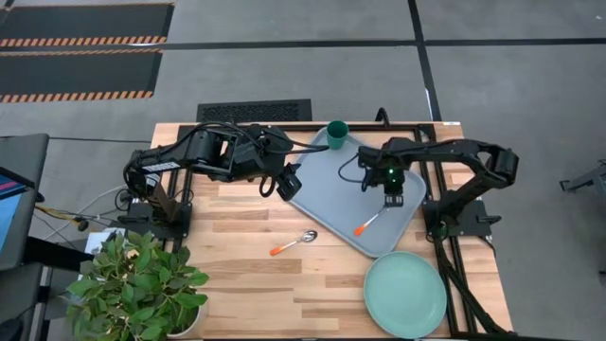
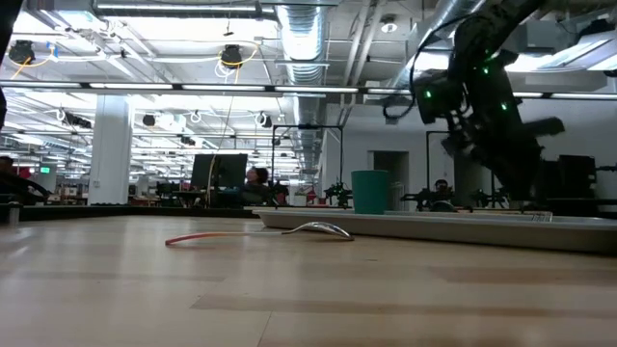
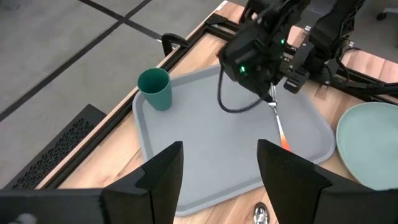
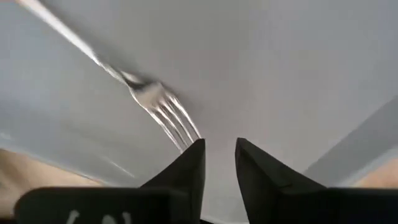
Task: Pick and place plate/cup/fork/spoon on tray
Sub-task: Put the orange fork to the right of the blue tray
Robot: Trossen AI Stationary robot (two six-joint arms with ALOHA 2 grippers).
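The blue-grey tray (image 1: 331,189) lies slantwise on the table's right half. The dark green cup (image 1: 336,134) stands upright in its far corner. The fork (image 1: 372,222) lies flat on the tray, tines (image 4: 171,118) toward my right gripper (image 1: 393,200), orange handle (image 3: 285,144) toward the tray's near edge. My right gripper (image 4: 219,146) hovers just over the tines, fingers a narrow gap apart, holding nothing. The spoon (image 1: 294,242) lies on the wood left of the tray. The mint-green plate (image 1: 405,295) lies at the near right. My left gripper (image 1: 292,182) is open and empty at the tray's left edge.
A potted plant (image 1: 137,289) stands at the table's near left corner. Both arm bases and black frame rails stand along the table's left and right sides. Bare wood lies between the spoon and the plate.
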